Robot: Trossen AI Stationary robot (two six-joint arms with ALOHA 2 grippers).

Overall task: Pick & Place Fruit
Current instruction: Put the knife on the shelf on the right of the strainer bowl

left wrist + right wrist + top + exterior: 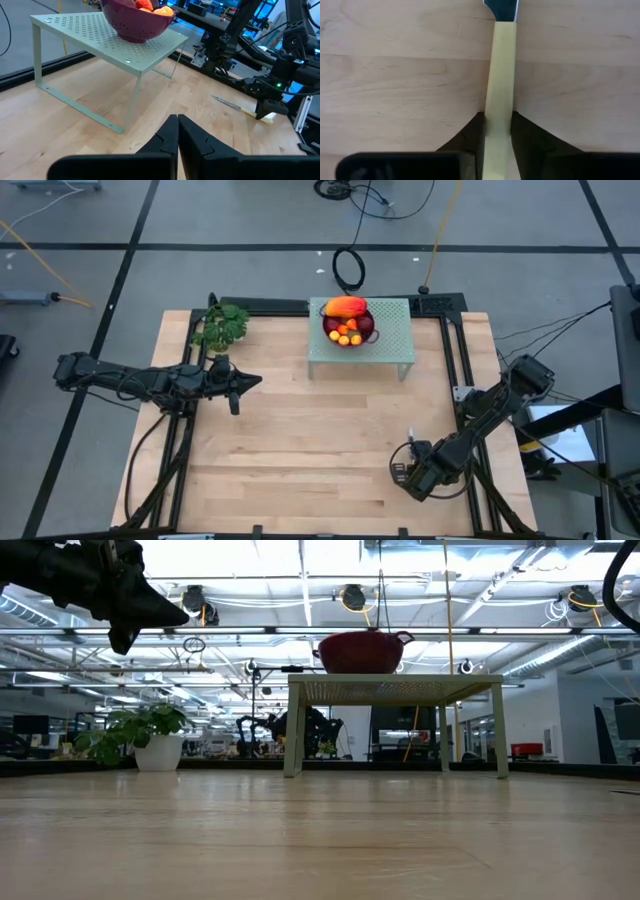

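Yellow knife handle fills the right wrist view, pinched between the right gripper fingers, which have closed onto its sides; the blade points away across the bare wood of the worktop. Seen from overhead, that gripper sits low at the near right part of the worktop, its arm folded back toward the right edge. The fruit already lies heaped in the dark red bowl on the pale green perforated stand at the far side, well apart from both arms. My worry: the handle is slim and smooth, so it may pivot or slip out if raised, and a swinging blade could strike the stand. The left gripper, fingers pressed together with nothing between them, hangs above the worktop just beside the leafy plant, pointing toward the stand
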